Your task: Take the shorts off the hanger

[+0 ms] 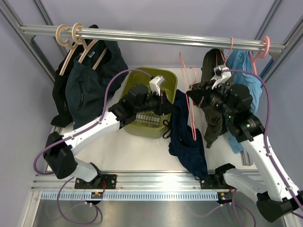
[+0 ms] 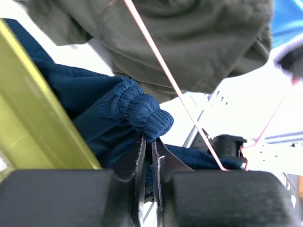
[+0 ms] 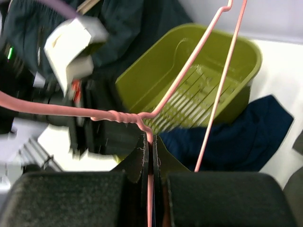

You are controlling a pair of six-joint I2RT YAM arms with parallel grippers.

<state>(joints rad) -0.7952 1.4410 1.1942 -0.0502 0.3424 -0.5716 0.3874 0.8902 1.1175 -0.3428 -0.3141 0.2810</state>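
My left pincer (image 2: 150,143) is clamped tight on a bunched fold of the navy shorts (image 1: 187,142), which hang beside the green basket (image 1: 142,131) over the desk (image 1: 137,153). My right pincer (image 3: 152,142) is closed on the thin pink hanger (image 3: 124,117) just below its twisted neck, and the wire crosses the shorts.

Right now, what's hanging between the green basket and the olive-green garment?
In the top view, the navy shorts, held up by my left pincer, hang between the basket and the olive garment.
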